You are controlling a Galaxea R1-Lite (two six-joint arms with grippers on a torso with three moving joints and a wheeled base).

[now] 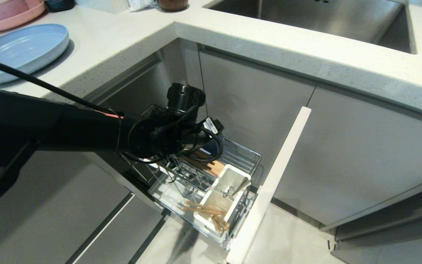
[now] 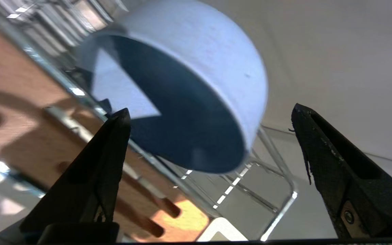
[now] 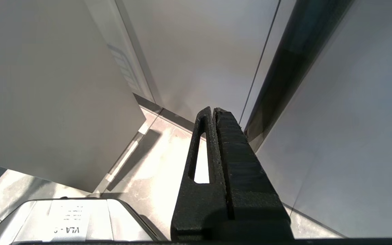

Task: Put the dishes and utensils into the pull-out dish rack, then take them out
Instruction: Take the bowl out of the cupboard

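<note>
The pull-out dish rack point(image 1: 245, 156) stands drawn out from under the counter, its pale front panel point(image 1: 269, 183) toward me. My left arm reaches into it from above, and its wrist hides the fingers in the head view. In the left wrist view the pale blue bowl point(image 2: 196, 64) lies tilted on its side against the rack wires point(image 2: 284, 204), beside the slotted wooden strip point(image 2: 19, 112). My left gripper point(image 2: 210, 108) is open, its fingertips apart on either side of the bowl's rim. The spoon point(image 1: 237, 189) and chopsticks point(image 1: 203, 209) sit in the white caddy point(image 1: 214, 200). The pale blue plate point(image 1: 20, 51) rests on the counter. My right gripper point(image 3: 213, 109) is shut and empty.
A pink plate point(image 1: 11, 20) with a pink bowl sits behind the blue plate. The steel sink point(image 1: 306, 18) is sunk into the counter at the back right. Grey cabinet fronts point(image 1: 361, 154) flank the rack. The right gripper hangs over pale floor tiles point(image 3: 155, 170) beside cabinets.
</note>
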